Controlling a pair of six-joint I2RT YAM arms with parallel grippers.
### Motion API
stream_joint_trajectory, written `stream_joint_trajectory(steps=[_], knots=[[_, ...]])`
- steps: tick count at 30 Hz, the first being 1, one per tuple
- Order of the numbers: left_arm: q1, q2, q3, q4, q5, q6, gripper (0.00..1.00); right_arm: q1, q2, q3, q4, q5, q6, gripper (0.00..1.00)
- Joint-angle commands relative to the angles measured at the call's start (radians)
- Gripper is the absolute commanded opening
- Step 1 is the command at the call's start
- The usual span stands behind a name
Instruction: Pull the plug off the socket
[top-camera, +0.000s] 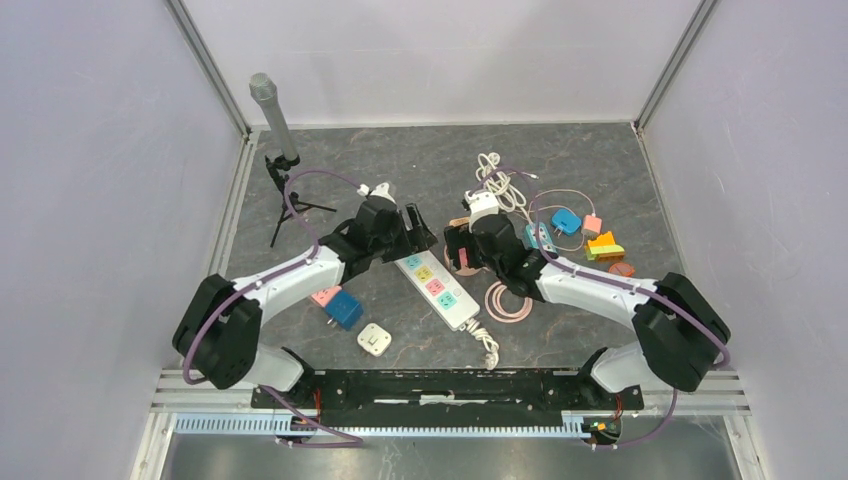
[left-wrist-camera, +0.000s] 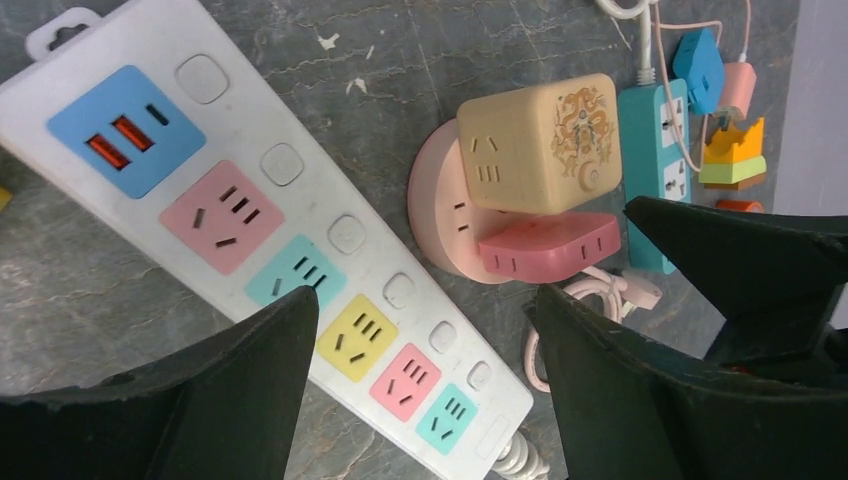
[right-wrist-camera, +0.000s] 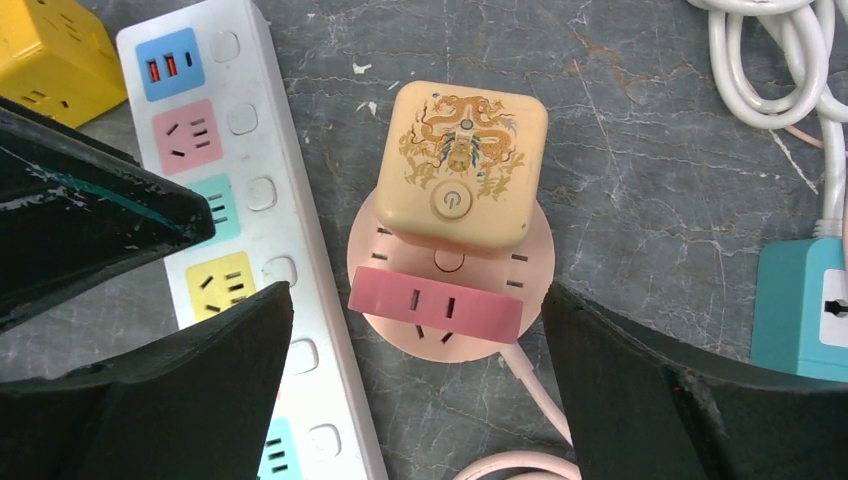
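Though spread and empty on both sides, favour right fingers (right-wrist-camera: 680, 400): plug (right-wrist-camera: 436, 303) on socket (right-wrist-camera: 536, 266) straight between them at 12 o'clock, long axis 9-to-3, cube (right-wrist-camera: 462, 165) beyond.

Dark grey marble-look tabletop (top-camera: 420, 160), pale lilac walls (top-camera: 100, 150) on 3 sides, alu rail (top-camera: 460, 424) at near edge, even light.

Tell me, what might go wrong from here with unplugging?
1. Nothing pins the round pink socket, so a pull may lift it whole.
2. The beige cube and pink adapter sit tight together; the open right gripper could catch both.
3. The left gripper hangs open close by, so the two might bump.
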Motion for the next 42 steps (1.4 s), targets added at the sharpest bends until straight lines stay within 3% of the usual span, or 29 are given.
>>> stream_joint_trajectory(steps=[1,9,17,23,31,42], knots=[[0.016,0.040,0.080,0.032,0.075,-0.035,0.86,0.027,0.042,0.060,-0.025,0.118,-0.018,0.97],[0.028,0.132,0.150,0.030,0.113,-0.066,0.83,0.052,0.097,0.067,-0.037,0.214,-0.017,0.75],[0.028,0.211,0.230,0.034,0.189,-0.065,0.83,0.055,0.025,-0.021,0.079,0.170,-0.138,0.56],[0.029,0.253,0.261,0.059,0.216,-0.093,0.83,0.054,-0.038,-0.113,0.208,0.113,-0.235,0.51],[0.026,0.348,0.281,0.063,0.241,-0.109,0.78,0.053,-0.057,-0.193,0.318,0.080,-0.193,0.52],[0.011,0.353,0.140,0.087,0.225,-0.090,0.67,0.053,-0.071,-0.204,0.328,0.096,-0.184,0.52]])
